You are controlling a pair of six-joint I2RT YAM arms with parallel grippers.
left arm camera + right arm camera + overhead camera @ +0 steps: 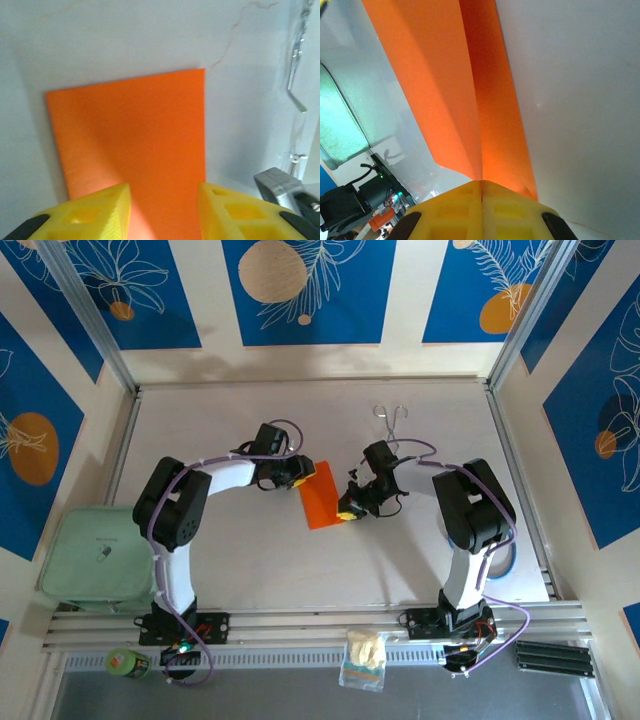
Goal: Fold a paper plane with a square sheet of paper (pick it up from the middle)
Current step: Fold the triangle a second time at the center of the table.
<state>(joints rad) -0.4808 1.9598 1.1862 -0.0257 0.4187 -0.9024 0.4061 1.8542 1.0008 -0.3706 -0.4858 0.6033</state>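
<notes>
**Work surface.** The flat white table (300, 570) is recorded with both arms bolted at its near edge and bent inward toward its middle. A pale green lidded container (95, 555) is noted beyond the table's left edge, well apart from the work.

**Task item.** The square sheet of paper (320, 498), thin and bright orange, is located near the table's centre, between the two grippers.

**Right gripper** (481, 192). The yellow fingers are seen pressed together with no gap, and the near edge of the sheet is pinched between them. From the pinch the upper layer of the folded paper is raised by its edge, with the lower layer flat beneath.

**Left gripper** (162, 215). The fingers are held partly spread, with the opposite edge of the sheet visible through the gap. Nothing is clamped (whether the pads touch the paper cannot be told).

**Other.** Slender metal tongs (392, 422) are noted at the far side, apart from the sheet.

**Risks, as judged:**
- The sheet is secured at one edge only. If it is pulled, it may slide across the smooth table or slip from the pinch.
- If the raised layer is flattened out of line, a crooked crease would be set and later folds misaligned.
- If the left fingers are closed on the flat sheet, it may be crumpled or torn against the opposing grip.
</notes>
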